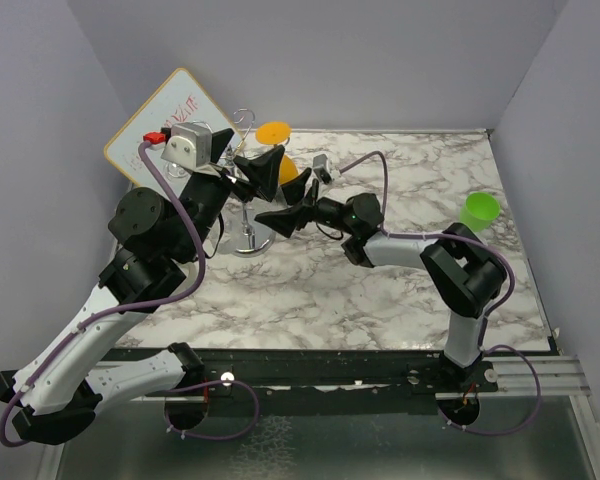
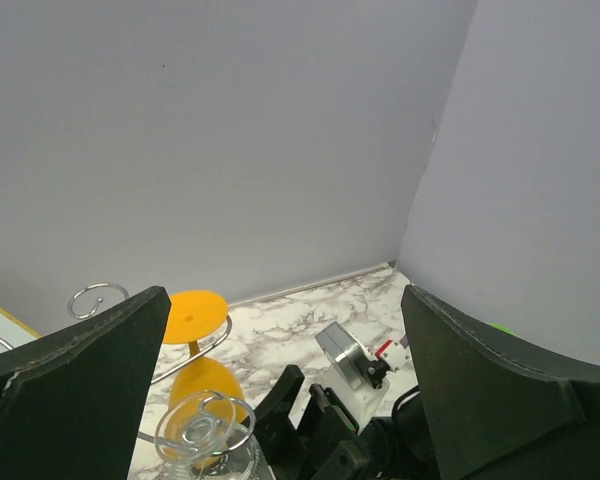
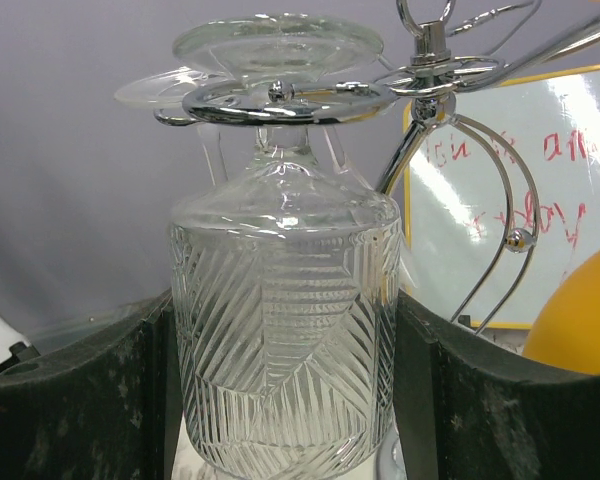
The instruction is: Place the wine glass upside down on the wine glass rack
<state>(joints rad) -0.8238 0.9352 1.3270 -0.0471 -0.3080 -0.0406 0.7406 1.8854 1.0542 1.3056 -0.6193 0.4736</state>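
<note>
The wine glass [image 3: 285, 250] hangs upside down at the centre of the right wrist frame, its foot resting over a ring of the wine glass rack [image 3: 430, 75]. The right gripper [image 3: 285, 310] clasps the bowl from both sides. The left gripper [image 2: 285, 292] is spread wide and holds nothing.

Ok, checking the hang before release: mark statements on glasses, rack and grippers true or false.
1. The clear wine glass is upside down, its foot above a wire arm of the wine glass rack. True.
2. The left gripper holds it. False: it is open and empty; the right gripper holds the bowl.
3. An orange glass hangs on the rack too. True.
4. The green cup sits on the rack's base. False: it stands on the table, well to its right.
</note>
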